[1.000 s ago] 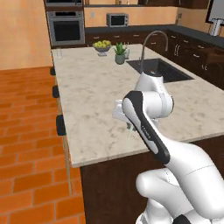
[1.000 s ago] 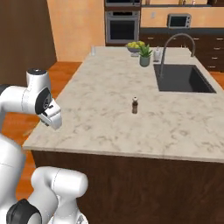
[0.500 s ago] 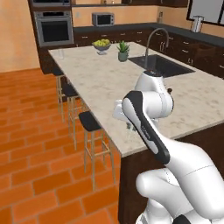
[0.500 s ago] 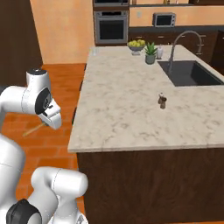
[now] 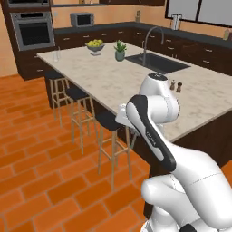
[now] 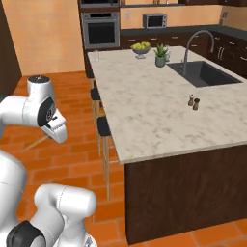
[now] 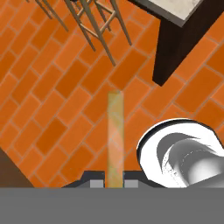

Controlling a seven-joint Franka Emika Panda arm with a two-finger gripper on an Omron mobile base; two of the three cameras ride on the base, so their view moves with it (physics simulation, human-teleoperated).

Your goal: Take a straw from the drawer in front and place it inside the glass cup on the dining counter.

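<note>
Pinching the straw (image 7: 115,138) between its two tips, the claw (image 7: 114,183) is clamped narrow on the lower end, so the pale stick juts straight out along the hand over the orange brick floor (image 7: 48,109); a grip that low leaves the long free end ready to slide into a cup; in the right base view the straw (image 6: 36,143) slants down past the hand, clear of the arm. Beyond it stand the stools (image 5: 111,122) tucked along the near side of the bench (image 6: 144,111); on the marble sit two small shakers (image 6: 194,102), then the sink (image 6: 206,73) and a potted plant (image 6: 160,55). Farthest off, at the corner beside the fruit bowl (image 6: 140,48), waits the glass cup (image 6: 96,56), well apart from the hand; likely the base must close that gap first.
</note>
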